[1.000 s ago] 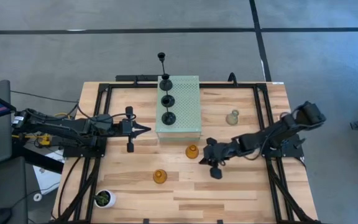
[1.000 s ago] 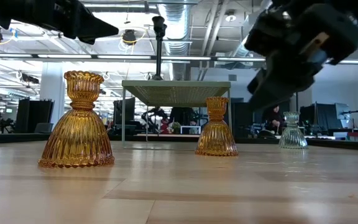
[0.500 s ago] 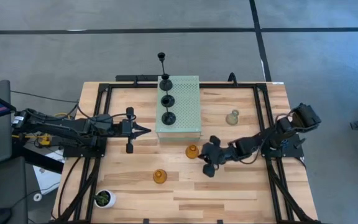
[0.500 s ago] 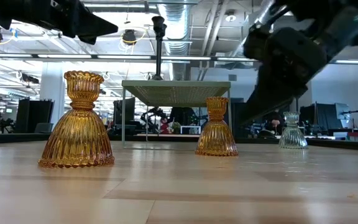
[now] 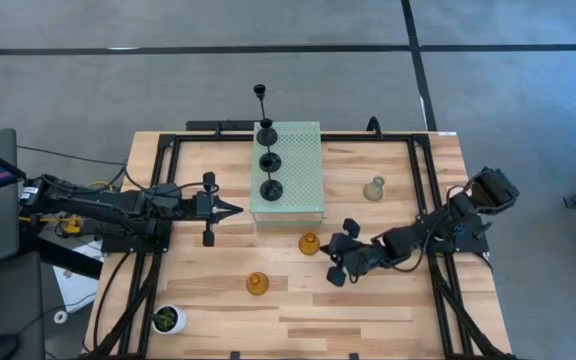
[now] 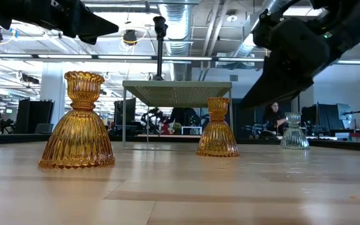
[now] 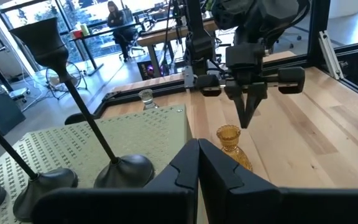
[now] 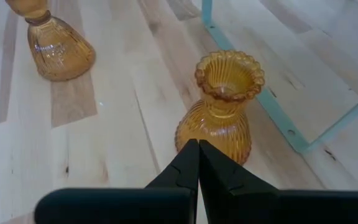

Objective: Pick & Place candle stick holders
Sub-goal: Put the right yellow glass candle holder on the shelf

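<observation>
Since half a second ago your right gripper (image 5: pixel 334 258) has barely shifted, while the arm behind it has swung a little lower across the table (image 5: pixel 388 305); its fingers (image 8: pixel 194 163) are pressed together with nothing between them, pointing at the nearer amber holder (image 5: pixel 309 243), which stands just beside the tips at about 9 to 10 o'clock from them in the high view; you can see its fluted cup right ahead in the right wrist view (image 8: pixel 221 106).

The second amber holder (image 5: pixel 257 284) sits toward 7 o'clock from the first, well apart; the pale grey-green holder (image 5: pixel 373 188) stands alone at about 1 o'clock from it.

Three black holders (image 5: pixel 269 160) stand in a row on the perforated green block (image 5: pixel 303 170); one thin stem (image 5: pixel 260 95) rises past the block's far edge.

Your left gripper (image 5: pixel 230 209) waits at 9 o'clock of the block, fingers closed to a point and holding nothing; the potted plant (image 5: pixel 167 320) is at the table's near left corner.
</observation>
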`<state>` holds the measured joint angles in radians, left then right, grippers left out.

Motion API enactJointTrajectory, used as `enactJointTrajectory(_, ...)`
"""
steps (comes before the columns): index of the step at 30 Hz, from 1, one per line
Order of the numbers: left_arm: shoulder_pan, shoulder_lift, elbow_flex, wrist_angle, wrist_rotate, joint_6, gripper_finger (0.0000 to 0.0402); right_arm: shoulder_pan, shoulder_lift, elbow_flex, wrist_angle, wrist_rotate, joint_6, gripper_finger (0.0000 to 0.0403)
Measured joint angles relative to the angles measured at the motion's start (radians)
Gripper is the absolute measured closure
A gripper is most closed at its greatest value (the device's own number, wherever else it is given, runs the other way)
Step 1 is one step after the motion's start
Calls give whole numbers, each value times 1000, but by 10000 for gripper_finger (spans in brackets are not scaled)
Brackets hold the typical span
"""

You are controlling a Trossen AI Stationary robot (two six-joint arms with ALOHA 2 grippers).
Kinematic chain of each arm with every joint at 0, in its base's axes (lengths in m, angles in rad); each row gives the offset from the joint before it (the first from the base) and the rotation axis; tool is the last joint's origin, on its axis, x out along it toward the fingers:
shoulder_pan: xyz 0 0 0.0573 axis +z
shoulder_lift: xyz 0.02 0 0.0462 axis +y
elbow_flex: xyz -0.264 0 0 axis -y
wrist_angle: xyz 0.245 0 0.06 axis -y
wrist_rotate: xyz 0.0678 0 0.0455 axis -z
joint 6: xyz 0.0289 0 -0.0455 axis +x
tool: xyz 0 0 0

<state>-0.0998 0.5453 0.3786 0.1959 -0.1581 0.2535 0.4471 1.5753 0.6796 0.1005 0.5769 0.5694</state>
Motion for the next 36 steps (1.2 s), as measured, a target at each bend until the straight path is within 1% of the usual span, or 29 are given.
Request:
enactJointTrajectory(3, 0, 0, 0, 0, 0, 0, 396, -15, 0, 0, 2, -4, 0, 397)
enactJointTrajectory(6, 0, 0, 0, 0, 0, 0, 397, -20, 0, 0, 2, -4, 0, 366)
enactJointTrajectory(10, 0, 0, 0, 0, 0, 0, 394, -19, 0, 0, 12, -17, 0, 295)
enactJointTrajectory(15, 0, 0, 0, 0, 0, 0, 396, -44, 6, 0, 24, -52, 48, 181)
enactJointTrajectory(17, 0, 0, 0, 0, 0, 0, 397, -64, 35, 1, 47, -54, 67, 138)
enactJointTrajectory(20, 0, 0, 0, 0, 0, 0, 395, -90, 86, 1, 103, -58, 67, 89)
enactJointTrajectory(22, 0, 0, 0, 0, 0, -5, 394, -104, 122, 0, 133, -59, 61, 66)
enactJointTrajectory(25, 0, 0, 0, 0, 0, -7, 395, -118, 150, 0, 195, -63, 60, 47)
enactJointTrajectory(28, 0, 0, 0, 0, 0, -7, 397, -123, 150, 0, 213, -63, 59, 46)
enactJointTrajectory(36, 0, 0, 0, 0, 0, -7, 394, -150, 148, 1, 305, -54, -3, 78)
